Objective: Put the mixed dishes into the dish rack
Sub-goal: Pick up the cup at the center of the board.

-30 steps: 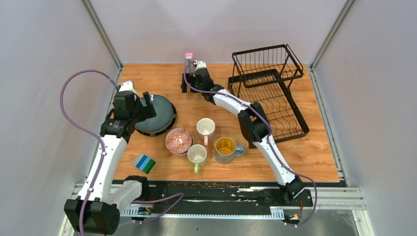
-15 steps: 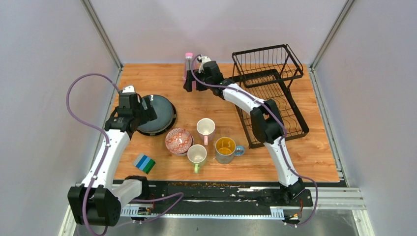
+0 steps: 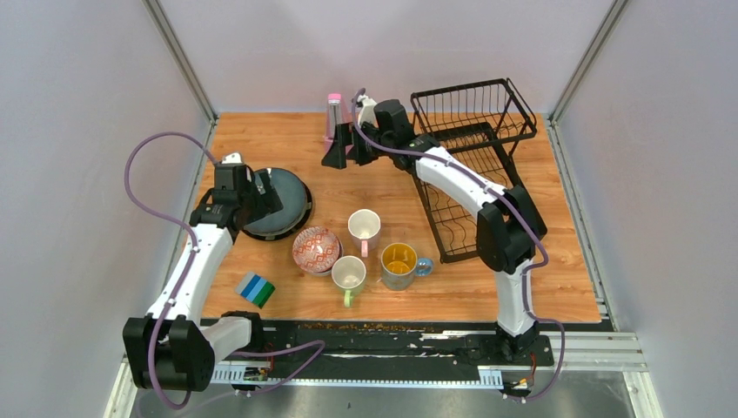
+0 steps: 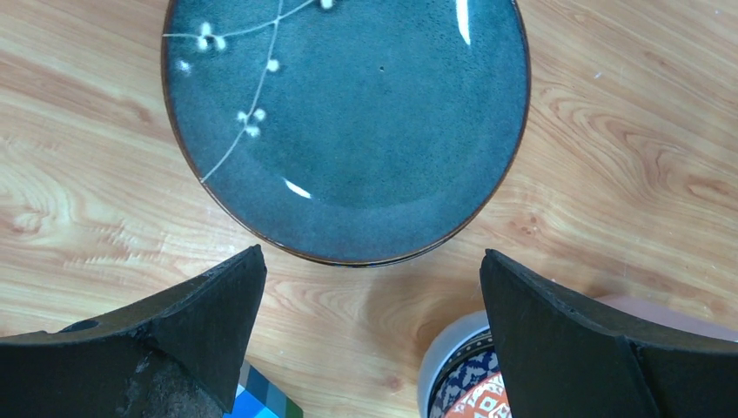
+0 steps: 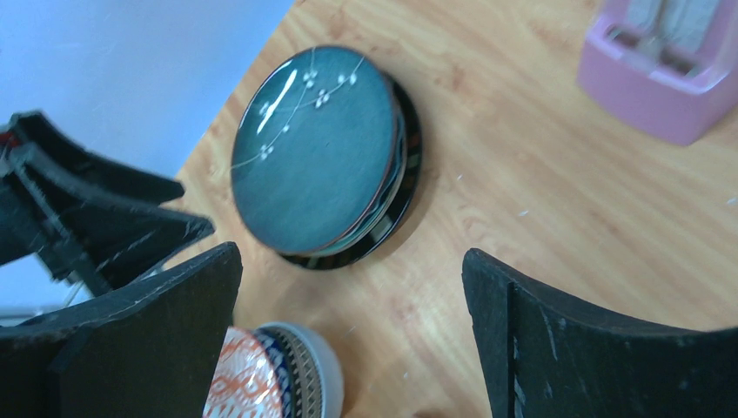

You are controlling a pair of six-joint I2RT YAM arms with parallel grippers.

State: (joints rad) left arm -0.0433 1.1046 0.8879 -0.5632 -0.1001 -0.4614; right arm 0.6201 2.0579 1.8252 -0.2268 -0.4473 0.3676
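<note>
Closest to the arm bases, on the left of the wooden table [image 3: 557, 287], lies a small blue-green striped block [image 3: 256, 290]. To its right stand a pale green mug [image 3: 349, 275] and, just beside it, a grey mug [image 3: 399, 264] with yellow inside. A little further are the red-patterned bowl [image 3: 316, 249] and a pink-white mug [image 3: 364, 227], all near each other in the middle of the table, the grey mug close to the rack.

Further left, the blue-grey plates [image 3: 283, 202] lie stacked, the top one showing white flecks. The left gripper [image 4: 370, 261] hangs over their left edge, its jaws spread wide and holding nothing; the wrist view shows the top plate between its two fingers.

On the right side stands the black wire dish rack [image 3: 474, 165], its taller basket section at the far end. The right arm reaches over it to the far middle of the table. There the right gripper [image 3: 345, 152] is released too, wide apart and grasping nothing, just beside the pink metronome [image 3: 333, 113].
</note>
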